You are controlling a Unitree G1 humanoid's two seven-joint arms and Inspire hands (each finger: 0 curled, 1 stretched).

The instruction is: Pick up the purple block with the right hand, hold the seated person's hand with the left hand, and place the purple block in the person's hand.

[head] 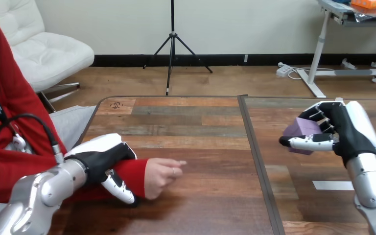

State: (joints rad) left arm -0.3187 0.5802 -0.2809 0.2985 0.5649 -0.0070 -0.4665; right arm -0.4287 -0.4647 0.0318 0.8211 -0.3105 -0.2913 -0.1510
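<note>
Purple block (301,131): pale, angular, held above the wooden table (200,142), right side.
Right hand (345,132): fingers and thumb clamped round the block.
Left hand (100,156): curled round the person's wrist (137,176), red-sleeved.

We count one purple block (301,131), one person's hand (160,177) and two robot hands: left hand (100,159), right hand (345,128).

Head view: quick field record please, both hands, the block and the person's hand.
left hand: curled round the person's wrist, on the red sleeve
right hand: shut on the purple block, over the right of the table
purple block: between the right hand's fingers and thumb, well apart from the person's hand
person's hand: held above the table, fingers loosely curled
step left: block not yet in the person's hand
</note>
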